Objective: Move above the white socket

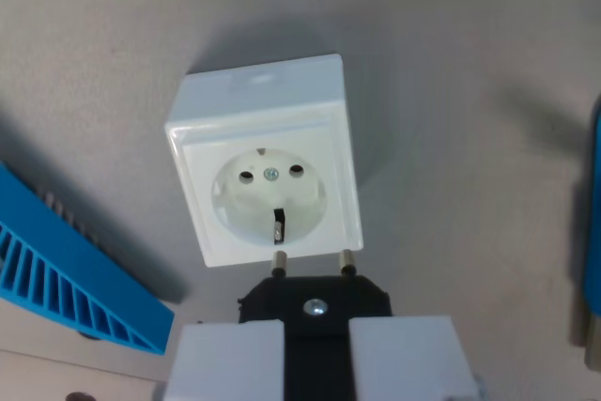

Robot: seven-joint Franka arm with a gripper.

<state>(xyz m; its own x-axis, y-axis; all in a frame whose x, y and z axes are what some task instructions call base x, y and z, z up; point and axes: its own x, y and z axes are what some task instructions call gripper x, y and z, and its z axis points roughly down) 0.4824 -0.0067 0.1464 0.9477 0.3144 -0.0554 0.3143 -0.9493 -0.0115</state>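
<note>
**Plug held short of socket; alignment not yet complete**

The white socket (266, 161) sits on the grey table (451, 35), a little above the middle of the wrist view, its round recess facing the camera with two pin holes and an earth clip visible. It appears slightly rotated against the frame.

The gripper (316, 349) enters from the bottom edge. Its two white fingers (225, 359) are pressed against a black plug (315, 302), pinching it between them. The plug's two metal pins (279, 258) point toward the socket; their tips overlap the socket's lower edge in this view, below the recess rather than over the holes.

A blue ribbed part (75, 274) lies at the wrist view's left, apart from the socket. Another blue object (592, 232) is cut off at the right edge.

Risks, as judged from this position:
- The pins seem offset from the holes. A descent from here would likely land them on the socket's faceplate rim, pushing the unfixed-looking housing across the table.
- The socket's rotation may leave the pins skewed to the hole pair unless the wrist turns.
- Height above the socket cannot be read from this single view, so contact may come sooner than expected.
</note>
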